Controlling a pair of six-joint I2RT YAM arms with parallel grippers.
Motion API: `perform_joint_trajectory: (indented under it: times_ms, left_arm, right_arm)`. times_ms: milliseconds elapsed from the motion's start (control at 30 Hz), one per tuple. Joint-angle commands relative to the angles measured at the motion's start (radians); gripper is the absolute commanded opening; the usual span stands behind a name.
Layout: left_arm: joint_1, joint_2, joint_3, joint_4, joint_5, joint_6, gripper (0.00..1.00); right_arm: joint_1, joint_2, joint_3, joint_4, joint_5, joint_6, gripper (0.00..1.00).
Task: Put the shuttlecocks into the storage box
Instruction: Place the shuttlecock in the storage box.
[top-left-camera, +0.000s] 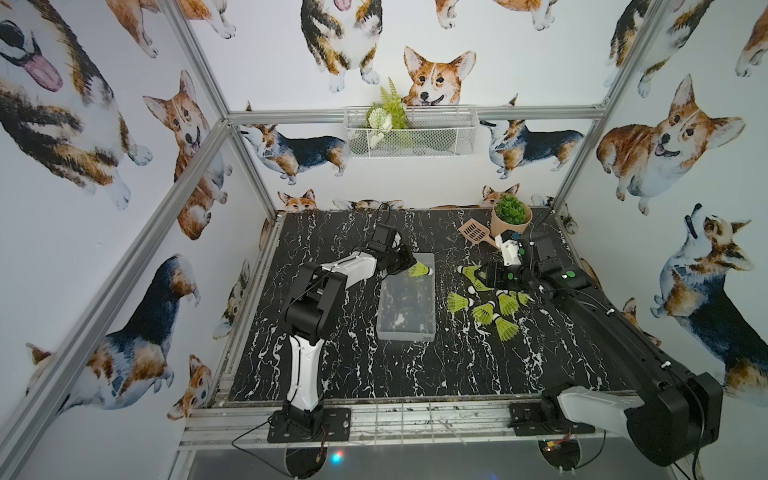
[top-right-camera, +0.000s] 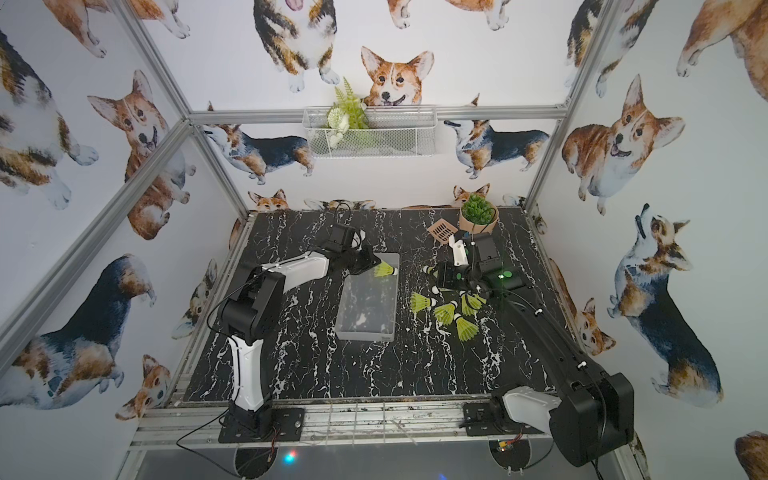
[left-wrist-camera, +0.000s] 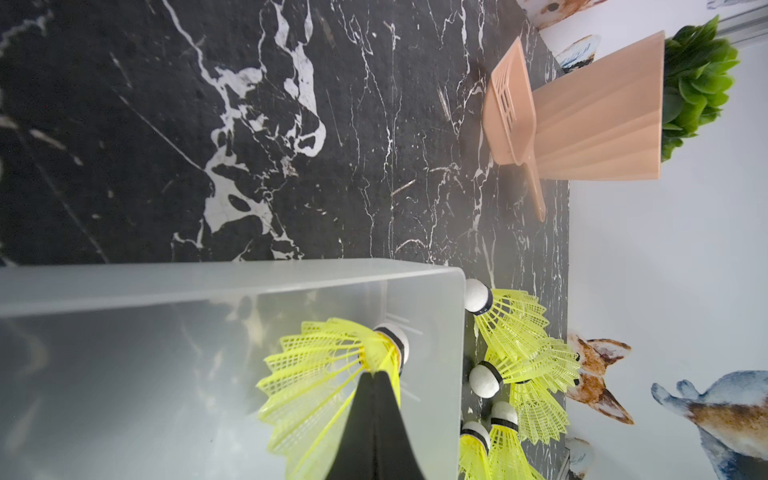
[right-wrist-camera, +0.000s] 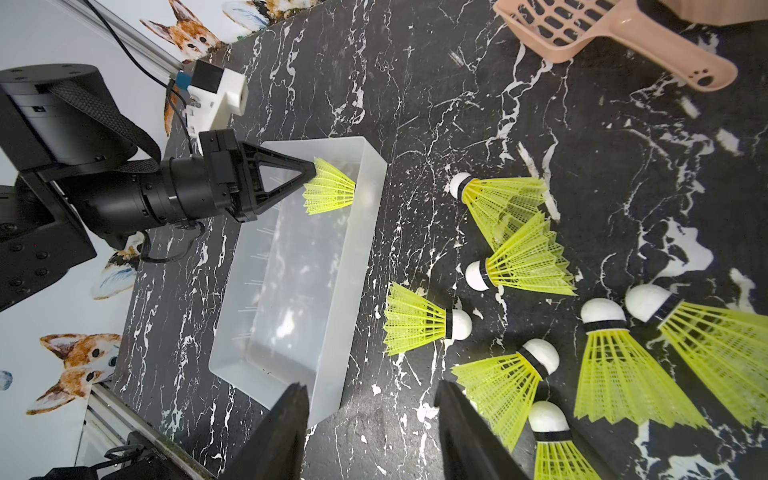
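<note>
Currently, your left pincer (right-wrist-camera: 309, 168) pinches one neon yellow-green plastic shuttlecock (right-wrist-camera: 330, 187) over the translucent frosted storage box (right-wrist-camera: 357, 257); right pincer (right-wrist-camera: 372, 390) spread, empty.

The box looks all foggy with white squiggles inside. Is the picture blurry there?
Not blurry. In the left wrist view the box is frosted plastic, so the table shows through it softly, yet the shuttlecock in front of it has crisp mesh. In the right wrist view the squiggles are the table's white veins seen through the box floor.
</note>
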Motion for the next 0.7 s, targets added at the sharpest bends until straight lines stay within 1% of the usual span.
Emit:
perform_joint_trajectory:
  times_ms: [0,300,400,567,667]
  left_arm:
    - [0.007,0.008,0.003,0.044,-0.011,-0.015,0.00]
    - [0.010,0.028,0.015,0.070,0.002,-0.031,0.00]
    - [0.011,0.032,0.024,0.071,0.010,-0.030,0.09]
    - [0.011,0.028,0.036,0.067,0.017,-0.022,0.26]
    - [0.011,0.022,0.048,0.053,0.016,-0.011,0.33]
  right_arm:
    - [0.002,0.004,0.003,0.012,-0.007,-0.009,0.55]
    - [0.002,0.007,0.000,0.010,-0.015,-0.008,0.55]
    - [0.002,0.007,-0.002,0.010,-0.016,-0.008,0.55]
    - [0.002,0.005,-0.006,0.010,-0.016,-0.008,0.55]
    - [0.002,0.005,-0.006,0.010,-0.015,-0.007,0.55]
